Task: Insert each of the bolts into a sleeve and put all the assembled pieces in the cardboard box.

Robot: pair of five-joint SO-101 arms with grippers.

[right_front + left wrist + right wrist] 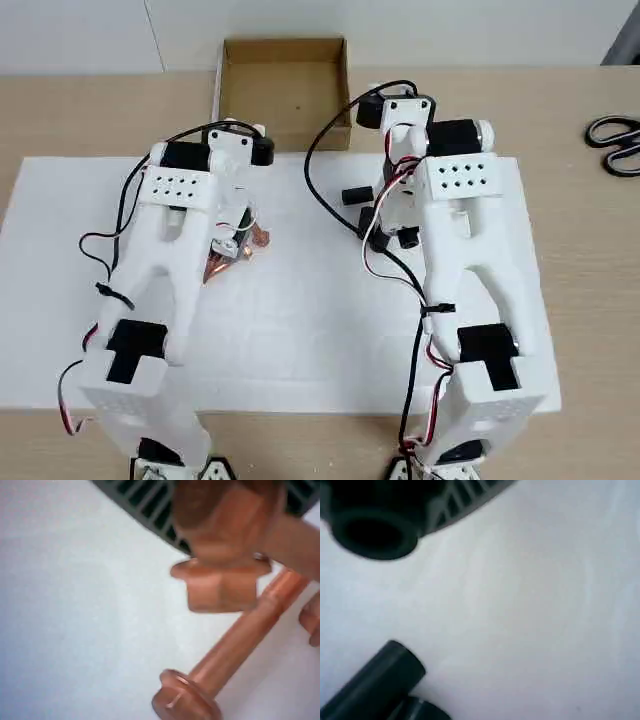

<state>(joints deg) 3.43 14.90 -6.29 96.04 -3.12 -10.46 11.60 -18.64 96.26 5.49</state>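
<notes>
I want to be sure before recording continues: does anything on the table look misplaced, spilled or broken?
Nothing looks spilled or broken. Only the scissors at the table's right edge seem out of place, off the white mat.

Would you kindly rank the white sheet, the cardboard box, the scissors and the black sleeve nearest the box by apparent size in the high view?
1. white sheet
2. cardboard box
3. scissors, partly cut off at the edge
4. black sleeve nearest the box
</notes>
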